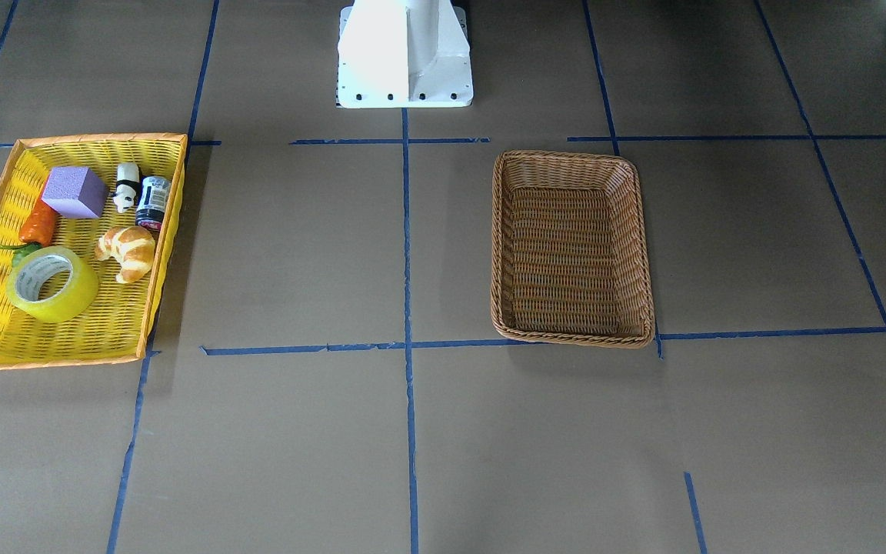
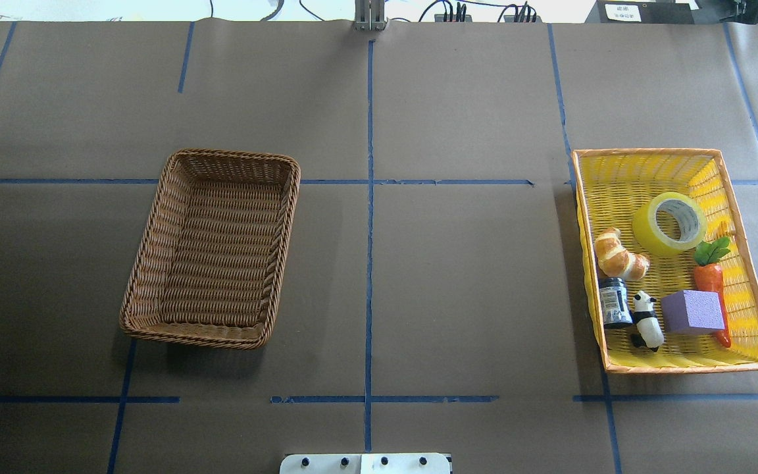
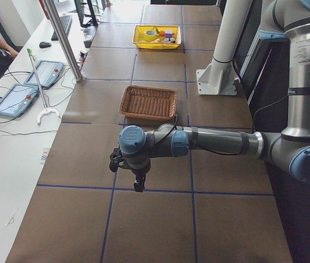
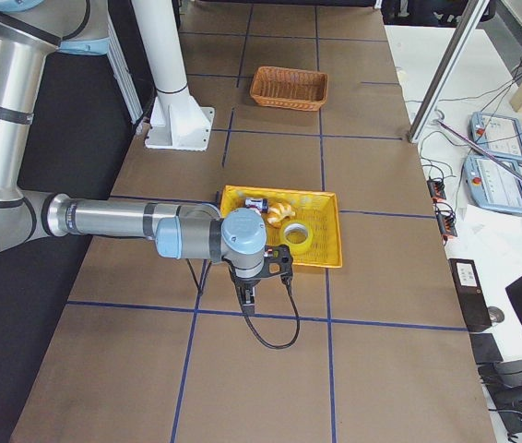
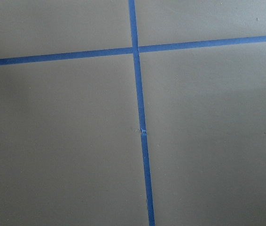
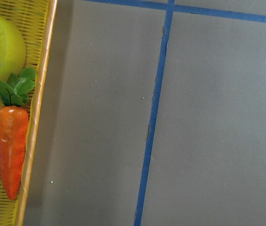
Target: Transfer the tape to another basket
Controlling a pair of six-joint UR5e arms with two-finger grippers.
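The tape [image 1: 66, 304] is a yellow-green roll that lies in the yellow tray [image 1: 101, 139], beside a croissant; it also shows in the overhead view [image 2: 649, 232] and at the right wrist view's top left [image 6: 6, 47]. The brown wicker basket [image 1: 566, 157] stands empty near the table's middle, on the left in the overhead view [image 2: 237, 156]. My left gripper [image 3: 138, 185] shows only in the exterior left view, far from both baskets; it is open. My right gripper [image 4: 247, 297] hangs just outside the tray's edge; it is open.
The yellow tray also holds a croissant [image 2: 619, 255], a carrot [image 2: 711, 280], a purple block [image 2: 693, 311], a panda figure [image 2: 647, 320] and a dark jar [image 2: 614, 301]. The robot's white base [image 1: 404, 54] stands at the table's edge. Blue tape lines cross the brown table.
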